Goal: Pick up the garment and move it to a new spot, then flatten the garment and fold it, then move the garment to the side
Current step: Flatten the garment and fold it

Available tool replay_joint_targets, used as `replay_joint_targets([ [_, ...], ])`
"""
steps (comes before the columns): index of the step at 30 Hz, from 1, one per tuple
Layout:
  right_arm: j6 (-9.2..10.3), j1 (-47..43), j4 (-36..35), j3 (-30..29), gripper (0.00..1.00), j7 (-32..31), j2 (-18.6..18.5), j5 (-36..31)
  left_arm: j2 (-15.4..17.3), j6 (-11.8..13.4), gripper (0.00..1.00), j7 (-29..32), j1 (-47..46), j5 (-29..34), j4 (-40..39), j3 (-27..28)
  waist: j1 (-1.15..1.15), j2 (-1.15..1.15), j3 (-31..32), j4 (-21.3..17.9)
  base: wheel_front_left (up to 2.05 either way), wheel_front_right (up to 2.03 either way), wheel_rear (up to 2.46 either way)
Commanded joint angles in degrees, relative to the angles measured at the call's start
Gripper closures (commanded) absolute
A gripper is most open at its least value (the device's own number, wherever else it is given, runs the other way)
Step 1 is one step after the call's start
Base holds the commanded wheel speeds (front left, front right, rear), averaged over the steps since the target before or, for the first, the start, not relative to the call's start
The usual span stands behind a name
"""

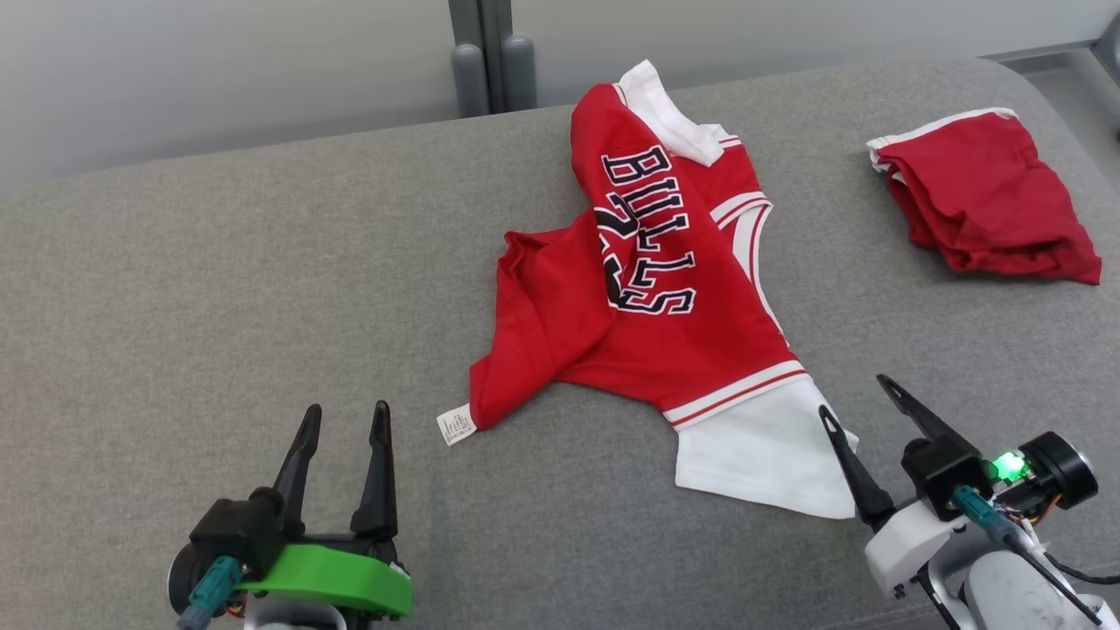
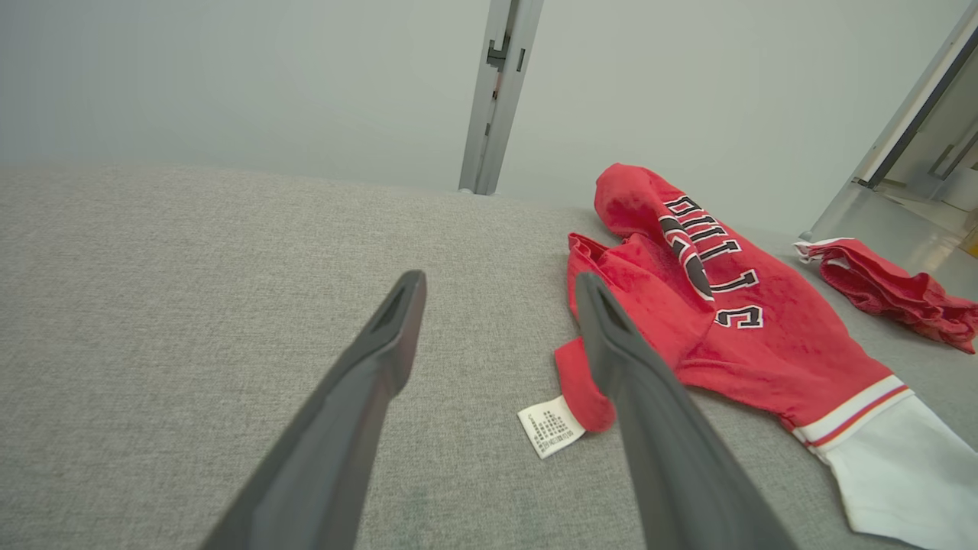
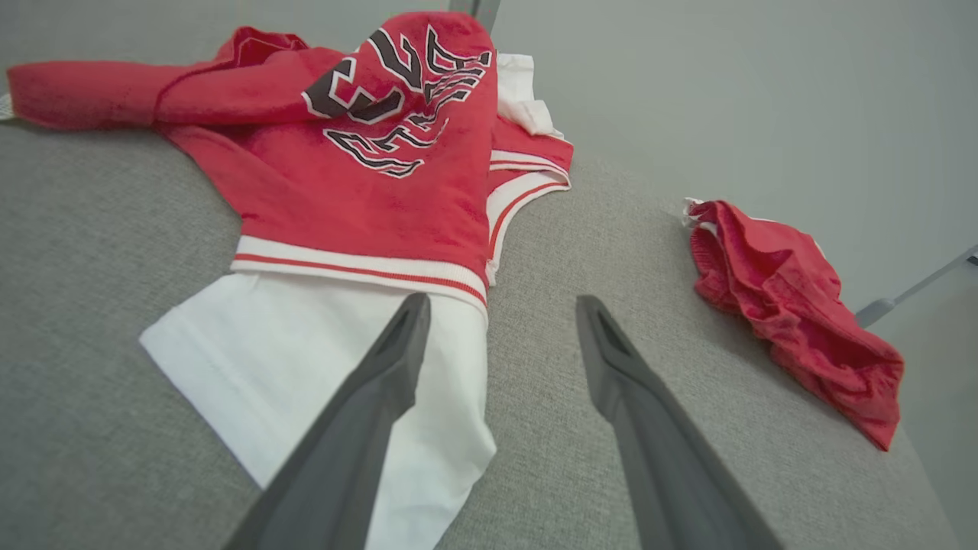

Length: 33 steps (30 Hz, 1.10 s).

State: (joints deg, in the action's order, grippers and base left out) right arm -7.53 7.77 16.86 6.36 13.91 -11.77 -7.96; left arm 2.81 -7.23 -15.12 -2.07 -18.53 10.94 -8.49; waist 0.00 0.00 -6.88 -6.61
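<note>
Red jersey [image 1: 665, 341] lettered "BULLS"

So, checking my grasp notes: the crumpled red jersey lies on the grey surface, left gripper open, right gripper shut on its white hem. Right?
Wrong on the right gripper: the right wrist view shows it open at the edge of the white hem, nothing clamped. The rest stands.
</note>
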Motion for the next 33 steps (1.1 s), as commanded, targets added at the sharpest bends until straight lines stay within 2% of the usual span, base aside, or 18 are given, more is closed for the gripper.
replay_joint_targets([
  [1, 0.09, 0.60, -0.84, -0.73, 0.00, 0.43, 0.31, 0.43, 0.17, -0.14, 0.00, -0.02, -0.09, -0.25, 0.03, -0.02, 0.00, 0.00, 0.56, -0.07, 0.00, 0.00, 0.00],
  [13, 0.09, -0.32, -4.08, -2.40, 0.00, 1.18, 7.28, 2.20, 0.17, 0.04, 0.00, -0.02, -0.30, -0.59, 1.27, -2.22, 0.00, 0.00, 3.36, -0.57, 0.00, 0.00, 0.00],
  [21, 0.09, 0.42, -5.18, -3.43, 0.00, 1.31, 8.79, 6.43, 0.17, 0.75, 0.00, -0.02, -3.28, 1.02, 4.19, -4.77, 0.00, 0.00, 2.67, -1.01, 0.00, 0.00, 0.00],
  [26, 0.09, 1.81, -6.17, -2.49, 0.00, 1.32, 8.81, 8.59, 0.18, 0.36, 0.00, 0.97, -9.94, 3.17, 10.11, -8.04, 0.00, 0.00, 0.50, -1.65, 0.00, 0.00, 0.00],
  [33, 0.09, 4.56, -5.47, -0.41, 0.00, 1.32, 8.81, 9.45, 0.21, 0.19, 0.00, 8.89, -24.06, 3.04, 22.19, -11.08, 0.00, 0.00, -3.87, -5.14, 0.00, 0.00, 0.00],
])
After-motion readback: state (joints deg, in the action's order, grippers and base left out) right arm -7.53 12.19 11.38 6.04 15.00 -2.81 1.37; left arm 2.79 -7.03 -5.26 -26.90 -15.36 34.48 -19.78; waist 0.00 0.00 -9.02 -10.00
